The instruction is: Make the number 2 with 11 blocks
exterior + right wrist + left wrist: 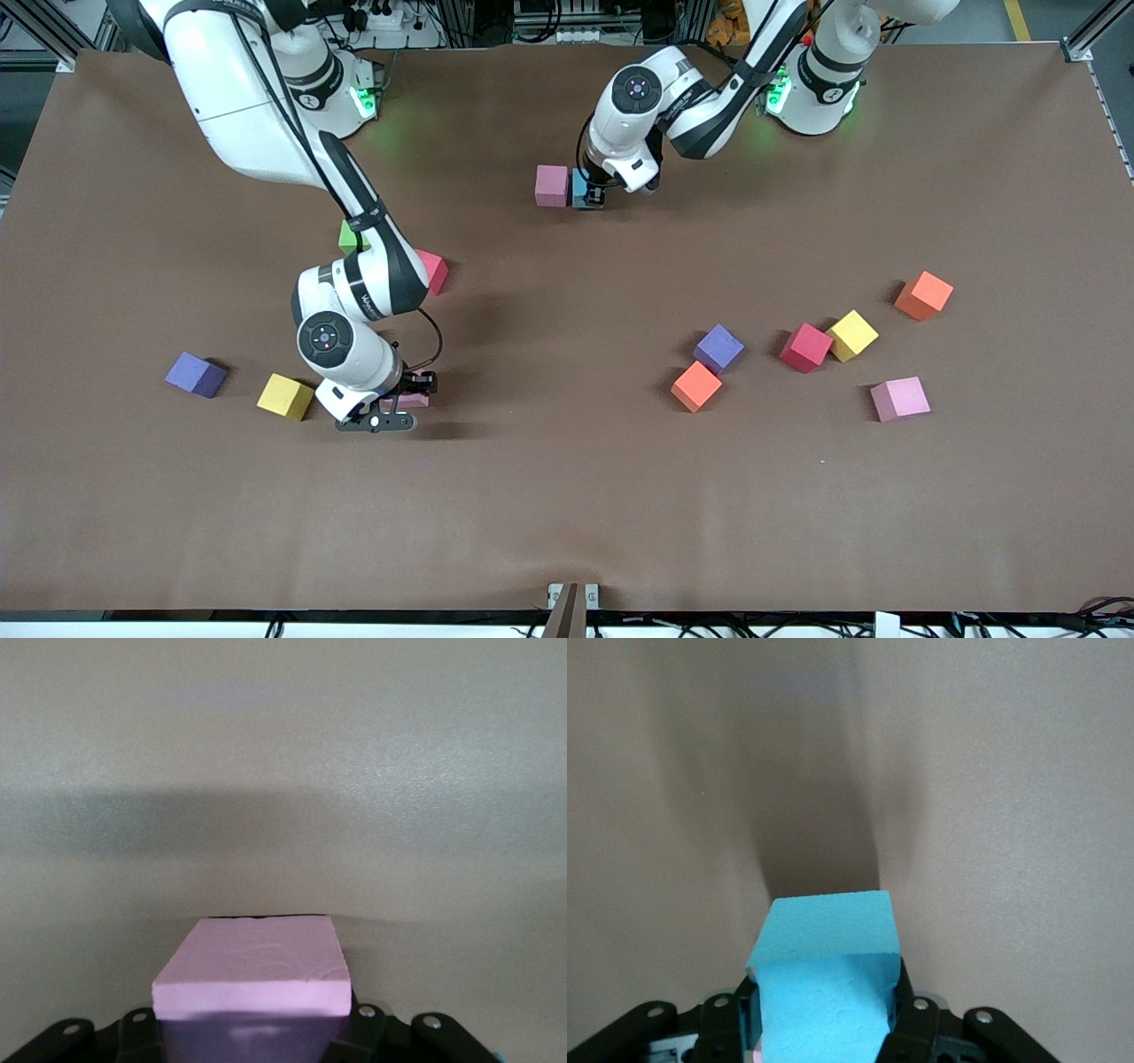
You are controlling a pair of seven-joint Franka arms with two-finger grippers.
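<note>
Light blue block (pixel 824 983) in left gripper (pixel 589 197), pink block (pixel 252 970) in right gripper (pixel 409 400)

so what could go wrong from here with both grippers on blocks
1. The left gripper is shut on the light blue block right beside the placed pink block; lowering or releasing could nudge that one out of line.
2. The right gripper is closed around a pink block low at the table, with the yellow block close by; a sweep of the arm toward it might knock it.
</note>
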